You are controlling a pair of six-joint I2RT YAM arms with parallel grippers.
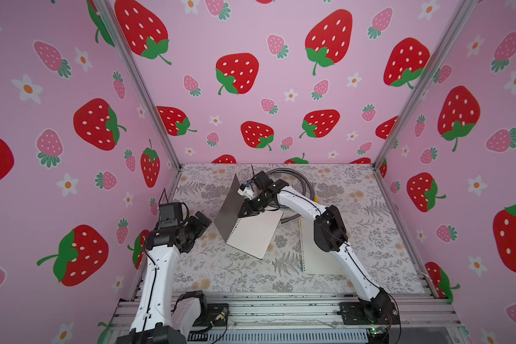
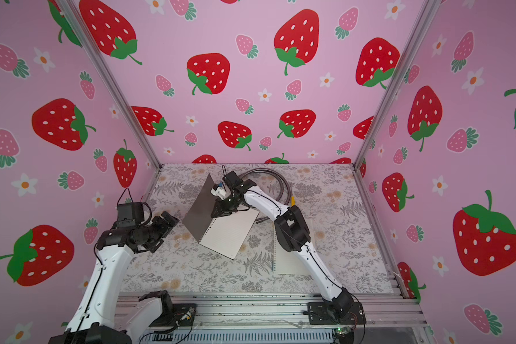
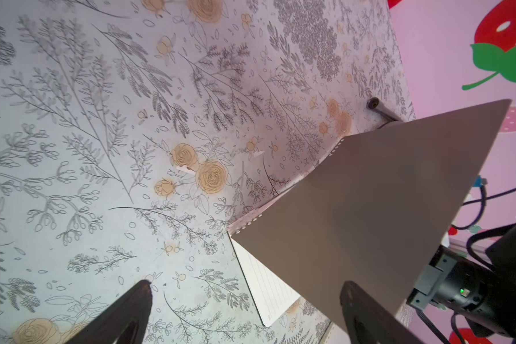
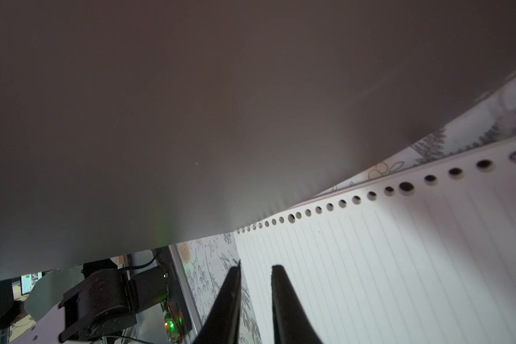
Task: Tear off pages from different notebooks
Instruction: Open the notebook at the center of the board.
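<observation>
In the middle of the table lies a notebook with its dark brown-grey cover standing up steeply from the spine. Its top lined page is bare, with punched holes along the spine edge. My right gripper hangs over that page beside the raised cover. Its jaws stand a narrow gap apart with nothing between them. My left gripper is wide open and empty, left of the notebook. A second, whitish notebook lies flat on the right, partly under my right arm.
A dark looped tube lies behind the notebooks, one end by the open notebook's far corner, with a small yellow piece beside it. Pink strawberry walls close in three sides. A metal rail runs along the front.
</observation>
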